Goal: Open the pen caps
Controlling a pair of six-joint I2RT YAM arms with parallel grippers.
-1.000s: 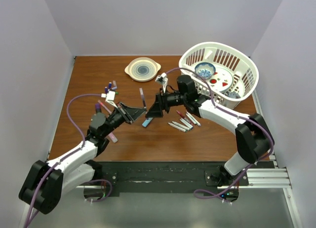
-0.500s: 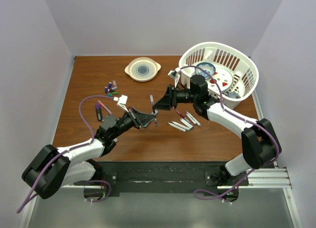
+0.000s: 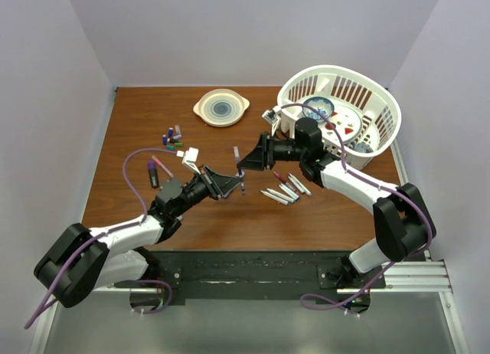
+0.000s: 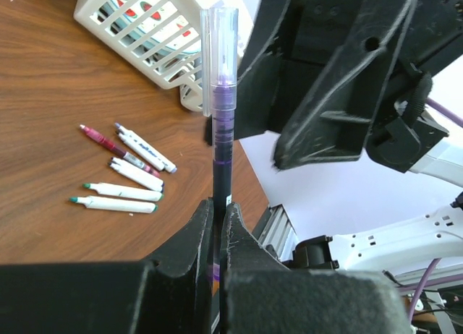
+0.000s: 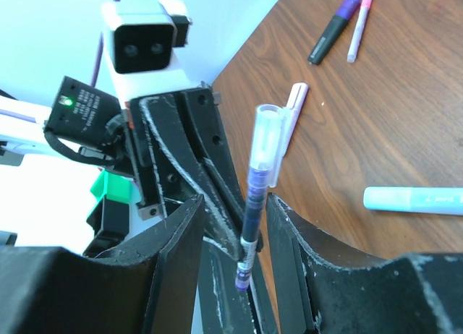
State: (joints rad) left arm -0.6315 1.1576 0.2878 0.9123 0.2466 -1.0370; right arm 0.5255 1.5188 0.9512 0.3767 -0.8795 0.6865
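several small loose plastic caps in purple, blue and green point(image 3: 172, 135) lie at the far left of the brown wooden worktop point(image 3: 138, 109). the left tool point(image 4: 219, 212) is clenched on the rear barrel of 1 slim purple-ink pen point(image 4: 221, 142). it holds the pen roughly level above the worktop, with the clear plastic clipped cap point(image 4: 219, 52) pointing to the far side. the right tool point(image 5: 235, 204) stands released, its 2 fingers either side of the pen, with a gap showing on at least 1 side.

to do this well, i judge the right tool should clench the cap alone, beyond its seam with the barrel. it should then pull straight along the pen's axis while the left tool grips hard. a sideways tug could bend the pen or twist it free. in its own wrist view the right fingers seem to flank the barrel just behind the cap, so a shift toward the cap looks needed first.

hard to tell is whether either right finger touches the pen. the barrel's rear end sticks out past the left tool's fingers.
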